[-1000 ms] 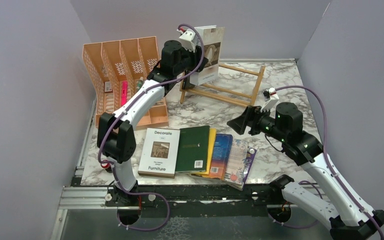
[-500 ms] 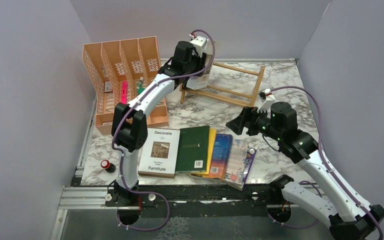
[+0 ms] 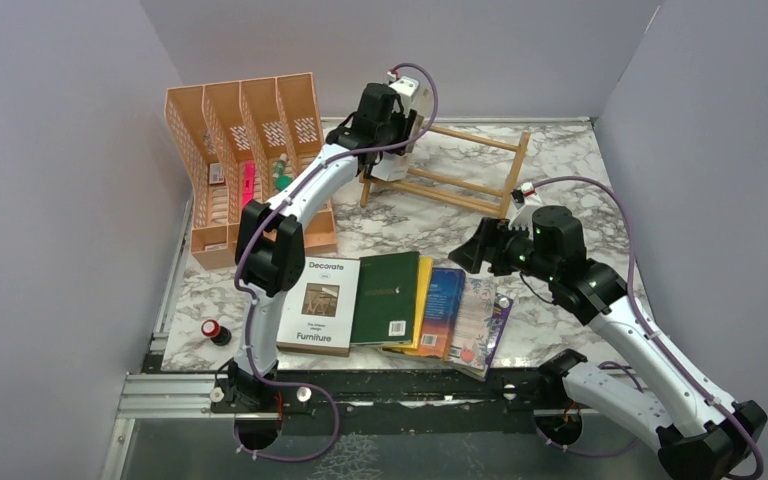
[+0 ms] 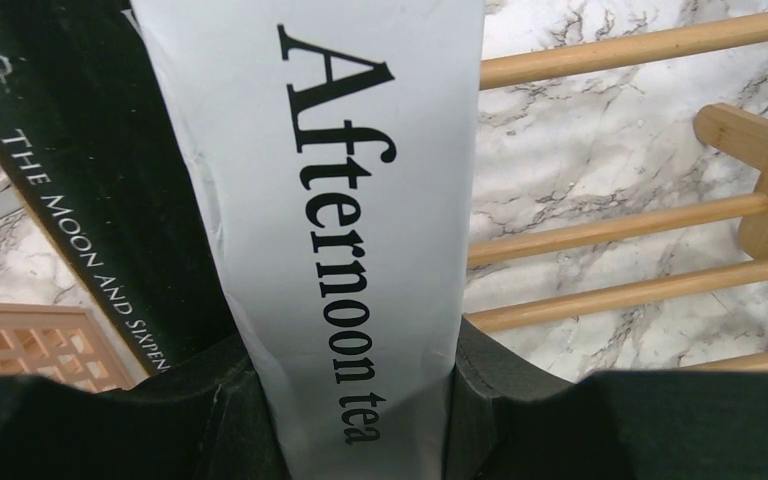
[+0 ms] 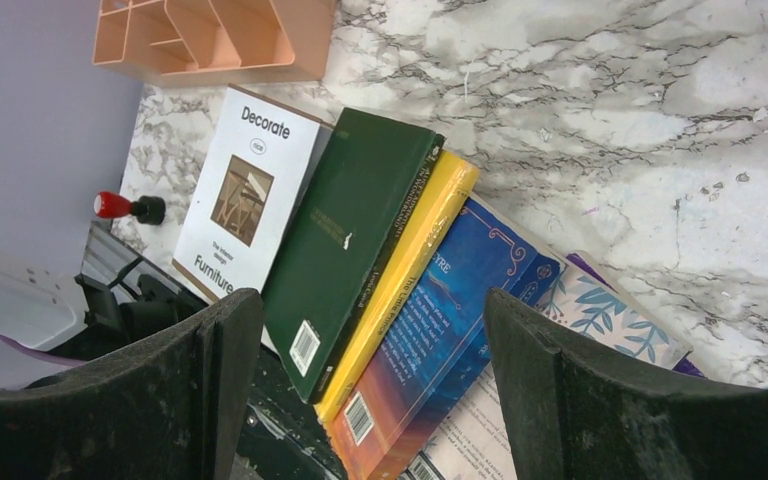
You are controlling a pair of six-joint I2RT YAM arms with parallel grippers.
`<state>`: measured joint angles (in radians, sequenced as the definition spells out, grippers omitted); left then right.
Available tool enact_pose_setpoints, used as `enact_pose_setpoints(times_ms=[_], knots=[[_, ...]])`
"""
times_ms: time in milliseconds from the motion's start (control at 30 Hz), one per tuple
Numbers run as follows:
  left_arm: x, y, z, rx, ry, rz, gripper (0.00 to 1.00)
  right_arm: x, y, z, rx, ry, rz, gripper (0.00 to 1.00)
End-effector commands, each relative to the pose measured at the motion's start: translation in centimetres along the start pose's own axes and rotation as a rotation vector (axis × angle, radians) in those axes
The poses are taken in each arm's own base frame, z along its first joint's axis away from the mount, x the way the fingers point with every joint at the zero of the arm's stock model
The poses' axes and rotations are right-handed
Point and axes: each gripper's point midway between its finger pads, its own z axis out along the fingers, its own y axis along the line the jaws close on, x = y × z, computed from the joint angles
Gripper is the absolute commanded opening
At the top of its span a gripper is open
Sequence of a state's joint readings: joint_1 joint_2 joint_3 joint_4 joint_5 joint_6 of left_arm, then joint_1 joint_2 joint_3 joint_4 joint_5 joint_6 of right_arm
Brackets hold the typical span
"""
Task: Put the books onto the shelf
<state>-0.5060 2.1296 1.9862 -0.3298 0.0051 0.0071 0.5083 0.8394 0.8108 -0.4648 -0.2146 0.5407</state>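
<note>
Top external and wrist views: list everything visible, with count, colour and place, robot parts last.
shelf: one, light wood, far middle.
Afternoon tea book: one, white, upright at the shelf's left end, gripped.
Moon and Sixpence book: one, black, standing beside it.
lying books: five, overlapping row, near edge: white Decorate book, dark green book, yellow book, blue-orange book, floral book.
file organiser: one, orange, far left.
small red-capped object: one, black, near left.
table: one, white marble.
left gripper: shut on the Afternoon tea book.
right gripper: open, above the lying row.
</note>
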Motion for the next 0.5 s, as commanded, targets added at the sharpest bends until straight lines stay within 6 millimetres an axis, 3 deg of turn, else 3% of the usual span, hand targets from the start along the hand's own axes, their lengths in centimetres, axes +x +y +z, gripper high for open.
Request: enact_pose_setpoints(times_ms=[0,267,467], knots=[[-2.2,1.2,-0.8,-0.074,-0.04,0.001,0.28,-0.3,0.6,-0.3,-0.025,-0.002,0.005,0.85],[-0.7,1.4,0.0,-0.1,-0.007,-0.03,0.41,-0.2,0.7,-0.4,-0.026,-0.001,0.007,0.85],[-1.2,1.8,-0.1,-0.123,-0.02,-0.047,0.52,-0.4,1.1,-0.5,-0.039,-0.005,0.024,0.85]])
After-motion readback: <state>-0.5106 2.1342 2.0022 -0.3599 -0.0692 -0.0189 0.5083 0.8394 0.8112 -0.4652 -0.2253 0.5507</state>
